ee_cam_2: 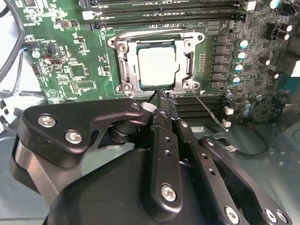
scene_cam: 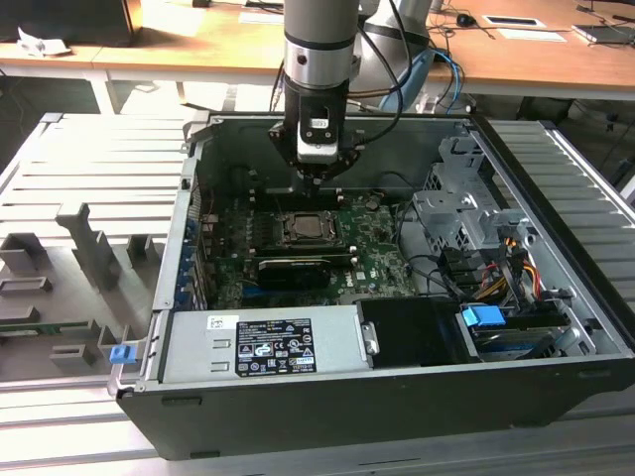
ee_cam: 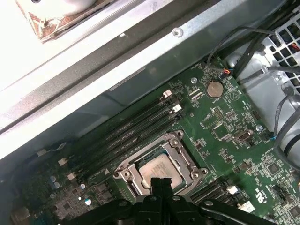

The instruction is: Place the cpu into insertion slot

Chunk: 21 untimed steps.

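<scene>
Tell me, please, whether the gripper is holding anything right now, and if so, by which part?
Nothing is held. The gripper hangs with its fingers together and empty above the insertion slot, while the cpu already lies inside the slot's frame.
</scene>
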Motion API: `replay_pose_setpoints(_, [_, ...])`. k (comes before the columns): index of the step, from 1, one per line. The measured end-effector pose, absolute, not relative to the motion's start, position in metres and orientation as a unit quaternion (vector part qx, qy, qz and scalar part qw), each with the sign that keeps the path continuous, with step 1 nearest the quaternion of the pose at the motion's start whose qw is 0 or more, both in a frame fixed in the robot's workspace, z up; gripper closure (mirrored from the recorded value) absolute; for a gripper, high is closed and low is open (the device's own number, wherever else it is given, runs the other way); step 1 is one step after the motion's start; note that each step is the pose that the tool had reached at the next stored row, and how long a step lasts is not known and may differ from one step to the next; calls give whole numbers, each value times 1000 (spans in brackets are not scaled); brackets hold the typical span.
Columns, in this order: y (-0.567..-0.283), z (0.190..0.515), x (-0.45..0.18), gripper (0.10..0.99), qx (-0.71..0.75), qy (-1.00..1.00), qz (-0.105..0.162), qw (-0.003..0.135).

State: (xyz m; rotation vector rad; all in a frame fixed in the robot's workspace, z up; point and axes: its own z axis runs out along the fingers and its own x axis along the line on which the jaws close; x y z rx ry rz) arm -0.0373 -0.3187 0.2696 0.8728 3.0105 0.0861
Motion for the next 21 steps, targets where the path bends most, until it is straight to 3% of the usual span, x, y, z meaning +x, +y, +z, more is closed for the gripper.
replay_pose_setpoints(21, [-319,270,-37,980,143,989,28,-1])
